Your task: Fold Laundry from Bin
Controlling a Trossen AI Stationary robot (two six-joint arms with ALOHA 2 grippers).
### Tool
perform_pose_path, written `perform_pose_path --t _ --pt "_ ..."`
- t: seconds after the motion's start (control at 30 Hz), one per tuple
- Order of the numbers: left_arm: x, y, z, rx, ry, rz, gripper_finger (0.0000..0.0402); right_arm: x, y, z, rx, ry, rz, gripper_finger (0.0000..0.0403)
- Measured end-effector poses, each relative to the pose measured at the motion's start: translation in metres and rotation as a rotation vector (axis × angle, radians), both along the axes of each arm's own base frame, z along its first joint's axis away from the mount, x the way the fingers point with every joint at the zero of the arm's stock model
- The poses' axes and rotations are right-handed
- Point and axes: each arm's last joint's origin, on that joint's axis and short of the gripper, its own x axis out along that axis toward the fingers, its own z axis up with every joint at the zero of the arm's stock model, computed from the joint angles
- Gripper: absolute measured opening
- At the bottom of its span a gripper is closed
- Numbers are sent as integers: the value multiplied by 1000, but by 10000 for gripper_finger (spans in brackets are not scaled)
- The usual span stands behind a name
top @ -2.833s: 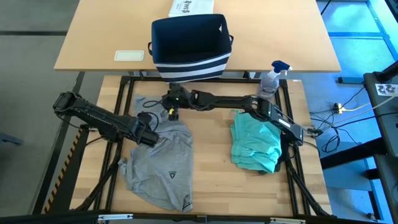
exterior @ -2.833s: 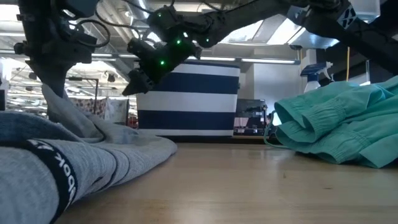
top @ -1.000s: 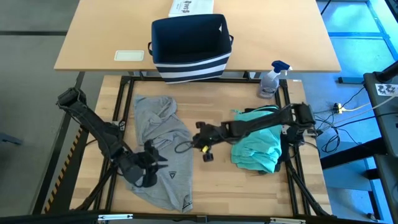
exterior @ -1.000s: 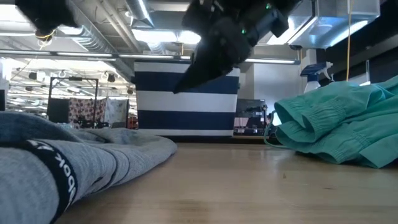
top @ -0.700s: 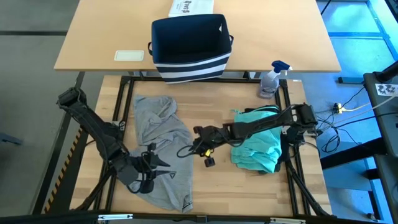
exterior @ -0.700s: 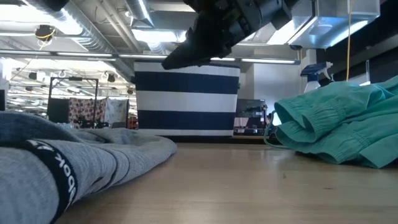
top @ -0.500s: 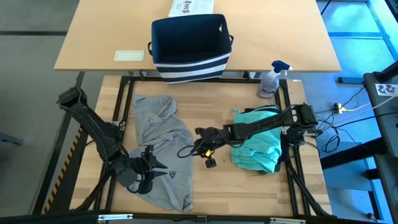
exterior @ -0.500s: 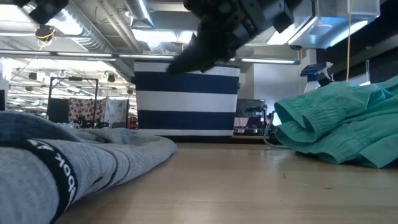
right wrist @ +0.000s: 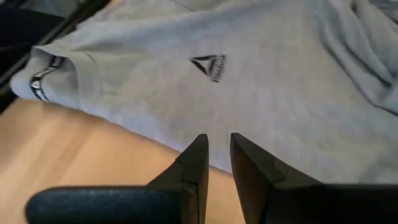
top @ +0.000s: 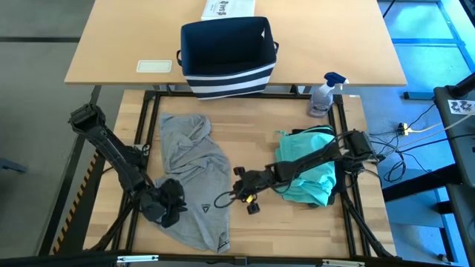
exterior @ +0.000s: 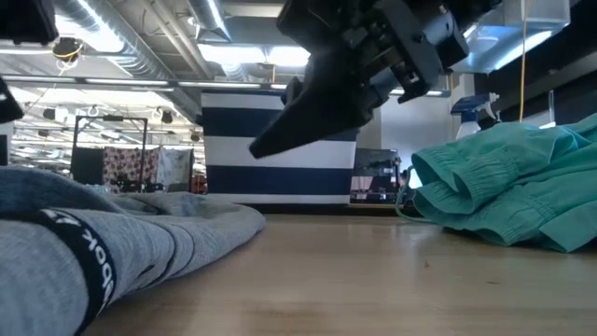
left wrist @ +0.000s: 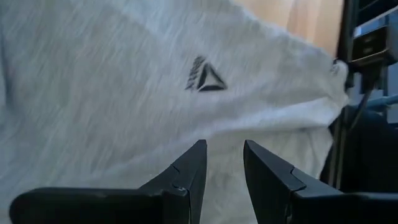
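Grey T-shirt lay spread on the left half of the table, logo side up; teal piece sat bunched on the right, bin at the far edge. Left gripper hovered over the shirt's near left edge, right gripper just off its right edge over bare wood. Both had fingers slightly apart, nothing between them.

Looked like the pre-grasp step for a fold: next move likely needs each gripper to drop onto a hem or edge and pinch.

Low view showed only a dark arm above the table; couldn't tell contact height. Couldn't see into the bin.
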Motion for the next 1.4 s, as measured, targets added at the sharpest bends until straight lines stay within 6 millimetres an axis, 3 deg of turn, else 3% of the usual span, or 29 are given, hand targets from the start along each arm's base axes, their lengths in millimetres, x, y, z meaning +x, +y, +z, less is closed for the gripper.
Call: perform_pose_path --t 0.4,0.77,0.97,1.4 --pt "-1 10 -7 20 105 19 101 24 8 -10 115 -75 -48 66" --pt "6 19 -7 100 80 13 101 54 16 -23 80 102 -65 66" --pt "8 21 -7 110 78 15 101 51 14 -36 13 262 -110 66" --pt "9 20 -6 98 66 15 101 34 2 -33 -91 440 -208 66"
